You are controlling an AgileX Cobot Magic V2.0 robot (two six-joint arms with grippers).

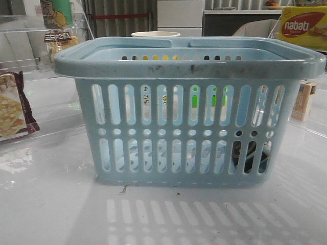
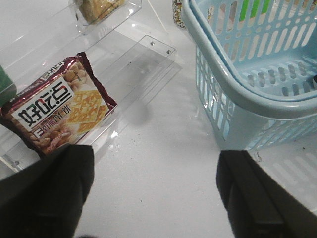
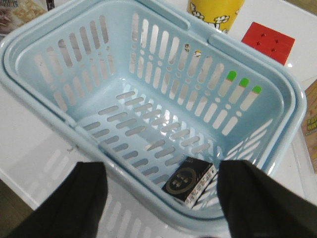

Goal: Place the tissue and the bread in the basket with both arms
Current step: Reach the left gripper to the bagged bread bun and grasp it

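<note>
The light-blue basket [image 1: 189,64] stands in the middle of the table and fills most of the front view. The tissue, a small black pack [image 3: 190,181], lies on the basket floor in a corner; it shows darkly through the slots in the front view [image 1: 249,155]. The bread [image 1: 61,43] sits in its clear wrap on a clear shelf at the back left, and shows at the edge of the left wrist view [image 2: 99,7]. My left gripper [image 2: 153,198] is open and empty over bare table left of the basket [image 2: 247,74]. My right gripper [image 3: 161,198] is open and empty above the basket's rim [image 3: 148,201], beside the tissue.
A maroon-edged cracker packet [image 2: 57,106] leans on the clear acrylic shelf [image 2: 148,54] at the left. A yellow cup [image 3: 215,12] and a red cube [image 3: 267,42] stand behind the basket. A small tan carton [image 1: 304,99] and a yellow Nabati box [image 1: 301,25] are at the right.
</note>
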